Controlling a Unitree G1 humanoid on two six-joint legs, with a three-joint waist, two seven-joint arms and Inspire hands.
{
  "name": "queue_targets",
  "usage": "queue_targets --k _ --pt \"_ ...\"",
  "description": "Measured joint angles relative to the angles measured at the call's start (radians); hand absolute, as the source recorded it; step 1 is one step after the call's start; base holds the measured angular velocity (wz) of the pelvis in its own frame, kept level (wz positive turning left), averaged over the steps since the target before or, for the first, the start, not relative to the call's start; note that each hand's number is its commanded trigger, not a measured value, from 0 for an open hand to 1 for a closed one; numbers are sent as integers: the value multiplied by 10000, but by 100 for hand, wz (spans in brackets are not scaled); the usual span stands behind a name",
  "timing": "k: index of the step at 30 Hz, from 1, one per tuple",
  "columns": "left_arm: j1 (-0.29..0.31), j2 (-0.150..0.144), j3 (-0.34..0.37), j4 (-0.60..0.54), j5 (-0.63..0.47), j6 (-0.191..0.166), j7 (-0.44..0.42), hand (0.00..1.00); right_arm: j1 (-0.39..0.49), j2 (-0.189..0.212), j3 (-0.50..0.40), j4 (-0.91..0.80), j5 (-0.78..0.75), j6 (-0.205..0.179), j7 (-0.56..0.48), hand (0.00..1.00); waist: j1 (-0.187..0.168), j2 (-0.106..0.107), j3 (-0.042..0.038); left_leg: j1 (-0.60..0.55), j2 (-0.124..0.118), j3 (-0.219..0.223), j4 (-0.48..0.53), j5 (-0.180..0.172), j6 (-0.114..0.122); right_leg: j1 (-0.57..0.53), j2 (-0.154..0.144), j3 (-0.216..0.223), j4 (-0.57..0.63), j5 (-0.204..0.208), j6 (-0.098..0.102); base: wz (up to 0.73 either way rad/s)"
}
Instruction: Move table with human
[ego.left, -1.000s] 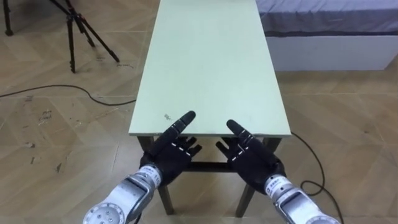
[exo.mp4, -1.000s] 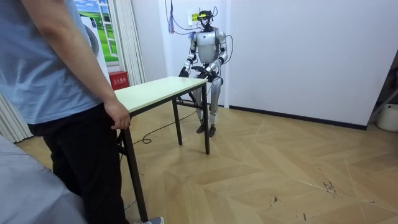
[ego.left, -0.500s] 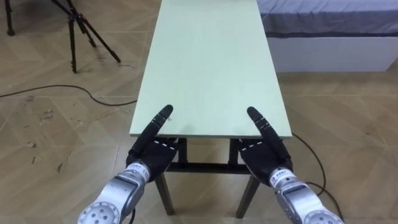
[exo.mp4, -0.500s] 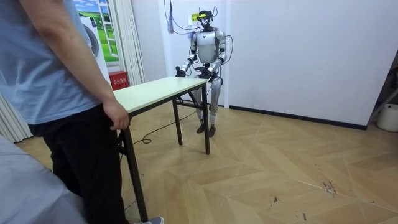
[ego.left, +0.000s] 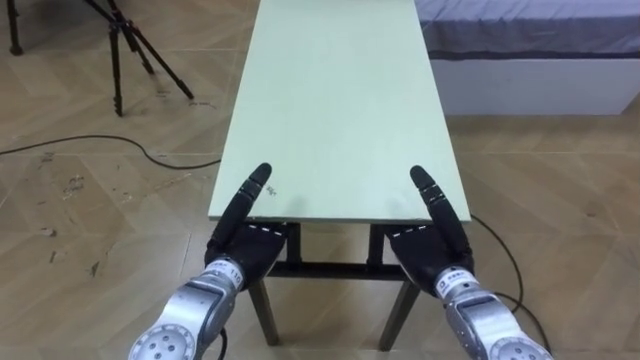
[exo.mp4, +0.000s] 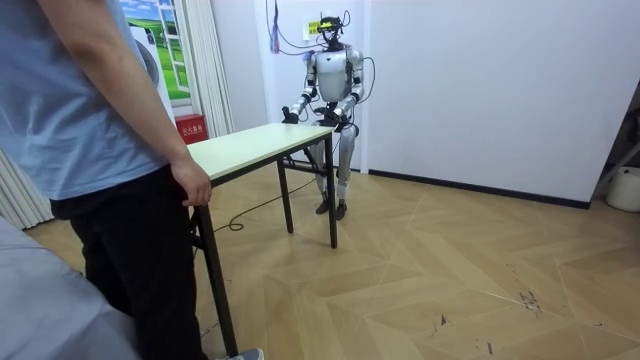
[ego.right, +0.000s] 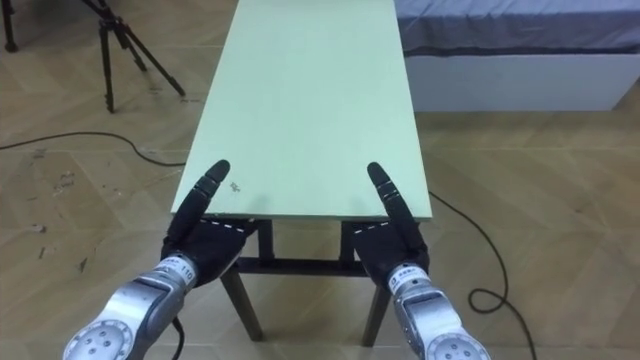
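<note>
A long table with a pale green top and dark legs stretches away from me. My left hand is at the near edge's left corner, its thumb lying straight on the top. My right hand mirrors it at the right corner. The rest of each hand reaches under the edge. In the room view I stand upright at the table's far end by the white wall. A person in a blue shirt stands at the near end, one hand resting on that end's corner.
A dark tripod stands on the wooden floor left of the table, with a cable trailing past it. A low bed with a white base lies to the right. A red box sits by the curtain.
My hands have spread from the middle of the near edge out to its corners and dropped, so that only the thumbs lie on top. The person's hand has shifted slightly.
</note>
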Motion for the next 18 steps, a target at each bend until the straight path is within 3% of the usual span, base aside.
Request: queue_targets --k 4,6,8,9,10,13,18 --pt "-1 -1 0 0 1 -38 4 0 0 62 -42 -62 0 0 -96 0 -24 0 0 -1 0 -15 -2 0 0 0 0 -31 -1 0 0 0" --pt "-1 -7 0 -1 9 -62 4 25 0 151 -96 -68 -34 -28 -98 57 -11 1 -1 -9 1 -11 -2 0 -1 -13 4 -7 0 0 0 0" --pt "-2 -34 0 -1 14 -115 4 65 0 181 -98 -70 -35 -70 -98 100 -12 2 -1 -12 0 -11 0 0 0 -17 4 -4 1 0 0 0" --pt "-1 -41 0 -1 17 -121 6 79 0 202 -98 -71 -36 -106 -98 100 -7 2 -1 -14 0 -12 3 0 0 -17 4 0 2 0 0 0" --pt "-1 -41 0 0 16 -124 21 85 0 216 -97 -70 -38 -119 -98 100 -7 2 -1 -14 0 -10 6 0 0 -17 4 8 2 0 0 0" --pt "-1 -49 0 9 96 -126 50 92 0 231 -97 -71 -92 -128 -98 100 -11 2 -1 -14 1 -9 12 1 0 -18 3 4 10 0 0 0" --pt "-1 -228 0 97 229 -161 216 98 1 448 -96 -31 -494 -368 -1133 100 86 11 4 -114 1 -21 -1 1 -1 -116 3 14 7 -3 -2 2"
